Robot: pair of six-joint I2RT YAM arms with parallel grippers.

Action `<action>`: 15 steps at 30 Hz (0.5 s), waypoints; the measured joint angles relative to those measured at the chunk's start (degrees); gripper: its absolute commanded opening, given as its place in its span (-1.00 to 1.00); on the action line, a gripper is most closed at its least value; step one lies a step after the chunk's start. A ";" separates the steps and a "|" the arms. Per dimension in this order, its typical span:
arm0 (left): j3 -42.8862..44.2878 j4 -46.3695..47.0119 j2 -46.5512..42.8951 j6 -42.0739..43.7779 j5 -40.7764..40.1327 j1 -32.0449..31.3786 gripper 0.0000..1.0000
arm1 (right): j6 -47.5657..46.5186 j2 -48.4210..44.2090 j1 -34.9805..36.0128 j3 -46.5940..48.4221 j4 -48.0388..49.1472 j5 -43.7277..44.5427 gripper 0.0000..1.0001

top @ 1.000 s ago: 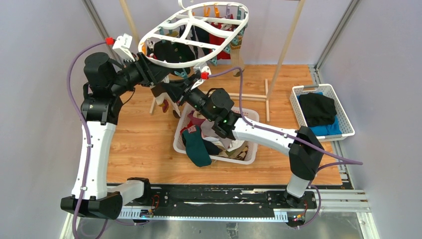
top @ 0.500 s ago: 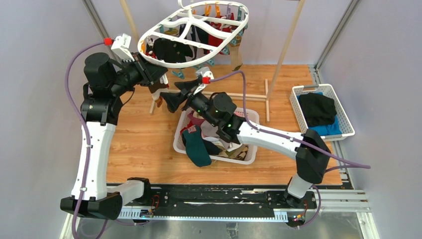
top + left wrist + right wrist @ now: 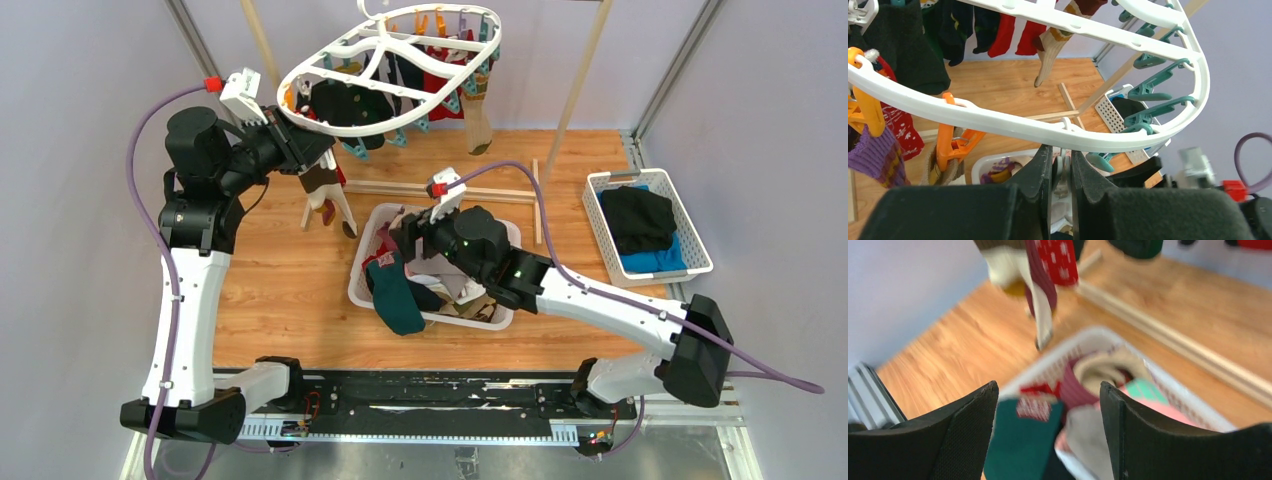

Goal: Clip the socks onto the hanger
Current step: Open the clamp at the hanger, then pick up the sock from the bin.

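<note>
Pinching with the left end effector [image 3: 1060,151], fingers together on what looks like a clip [image 3: 1063,175] under the hanger [image 3: 998,120] rim. Hovering with the right end effector [image 3: 1048,390], jaws apart and empty, over the basket [image 3: 503,236]. Just below it, nearer this arm: heaped socks [image 3: 400,290], teal one lying lengthwise toward the arm bases.

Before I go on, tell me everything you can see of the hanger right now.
The hanger is a white, plastic-looking oval rim with crossbars and a hook on top, hanging above the wooden table. Teal clips dangle along one end, orange clips along the near side. Dark, red and beige socks hang clipped from it. The left gripper is shut on a small pale link hanging just under the near rim.
</note>
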 measured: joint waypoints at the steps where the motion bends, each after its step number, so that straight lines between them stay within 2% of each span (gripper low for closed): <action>1: 0.00 -0.02 0.00 0.00 0.00 0.00 -0.84 | -0.13 -0.57 0.00 -0.94 -2.60 0.20 0.44; 5: 0.02 -0.15 0.00 0.00 0.00 0.00 -0.84 | -0.50 -3.45 0.26 -6.08 -9.38 -1.75 0.42; 9: 0.26 -0.50 0.00 0.09 -0.09 0.00 -0.84 | -1.07 -2.49 2.91 -5.90 -12.15 -3.85 0.43; 15: 0.68 -0.92 0.00 0.17 -0.37 0.00 -0.84 | -9.97 12.26 9.38 10.03 -18.47 -1.64 0.31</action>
